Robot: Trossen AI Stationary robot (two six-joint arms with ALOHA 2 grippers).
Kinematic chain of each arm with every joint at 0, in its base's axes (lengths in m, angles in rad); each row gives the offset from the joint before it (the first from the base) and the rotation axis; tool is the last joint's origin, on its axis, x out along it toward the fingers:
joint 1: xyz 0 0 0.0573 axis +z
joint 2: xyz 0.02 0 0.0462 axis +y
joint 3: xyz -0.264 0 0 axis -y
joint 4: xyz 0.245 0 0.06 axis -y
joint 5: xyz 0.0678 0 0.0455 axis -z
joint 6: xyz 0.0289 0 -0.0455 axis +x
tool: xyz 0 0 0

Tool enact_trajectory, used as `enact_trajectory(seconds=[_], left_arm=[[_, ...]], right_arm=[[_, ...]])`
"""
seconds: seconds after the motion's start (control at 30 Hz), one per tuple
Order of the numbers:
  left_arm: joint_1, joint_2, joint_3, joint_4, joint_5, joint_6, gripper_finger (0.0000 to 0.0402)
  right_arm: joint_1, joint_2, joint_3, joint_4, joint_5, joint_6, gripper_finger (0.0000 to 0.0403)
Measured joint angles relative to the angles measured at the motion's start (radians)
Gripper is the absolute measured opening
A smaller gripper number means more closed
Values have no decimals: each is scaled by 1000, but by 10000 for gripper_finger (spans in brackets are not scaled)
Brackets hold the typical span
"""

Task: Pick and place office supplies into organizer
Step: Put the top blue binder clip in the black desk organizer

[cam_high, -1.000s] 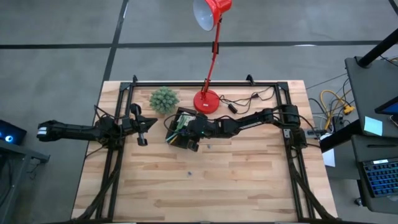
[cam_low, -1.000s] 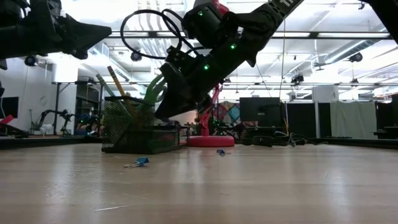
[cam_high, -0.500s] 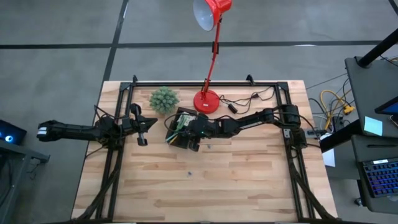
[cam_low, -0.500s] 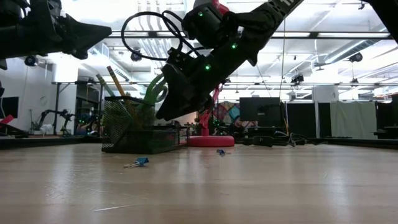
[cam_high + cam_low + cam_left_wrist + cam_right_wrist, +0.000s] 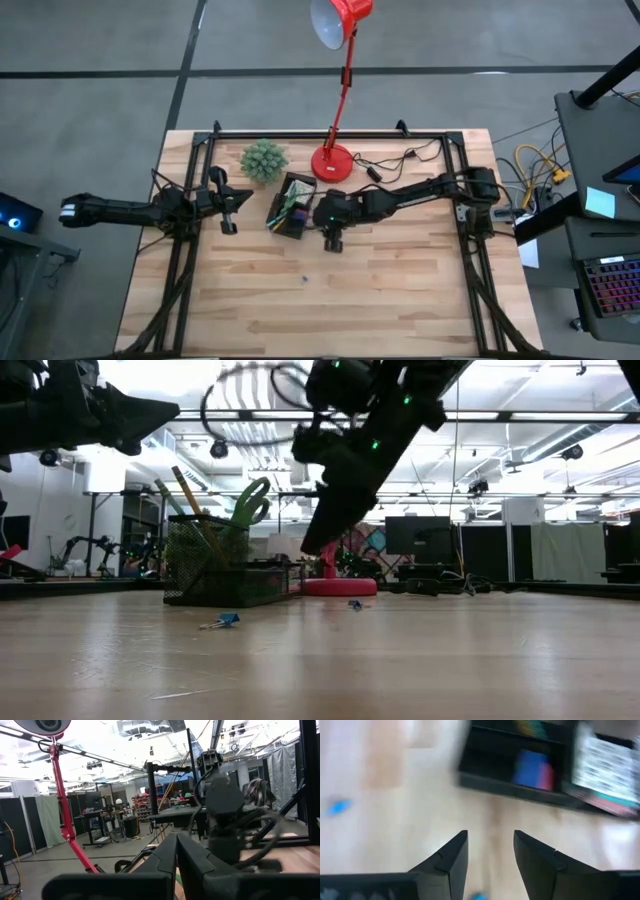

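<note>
**Inspector:** Fingers of the right gripper stand spread with nothing between them; bare wood shows in the gap. The gripper hangs just off the organizer, at about its four o'clock in the high view. The left gripper waits well apart at the organizer's nine o'clock, its fingers pressed together.

**Clerk:** And the risk?

**Inspector:** Loose pieces remain on the table: a small blue clip and another blue piece (both tiny). In my judgement, spread fingers descending on something that small and flat could skid it across the wood or close on air. A swing back over the organizer could also catch the green-handled scissors.

**Clerk:** Orientation?

**Inspector:** The organizer sits near the table's centre, long axis running roughly one o'clock to seven o'clock from above. The scissors stand handles-up, and the yellow pencil leans towards eleven o'clock in the low view.
</note>
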Motion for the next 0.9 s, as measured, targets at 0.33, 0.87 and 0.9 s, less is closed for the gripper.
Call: enact_trajectory(seconds=[0.33,0.87,0.9], left_arm=[[0,0,0,0,0,0,0],[0,0,0,0,0,0,0],[0,0,0,-1,0,0,0]], right_arm=[[47,-20,0,-101,-126,-242,148],[43,-18,-8,-162,-127,-407,148],[39,-18,-13,-161,-126,-405,148]])
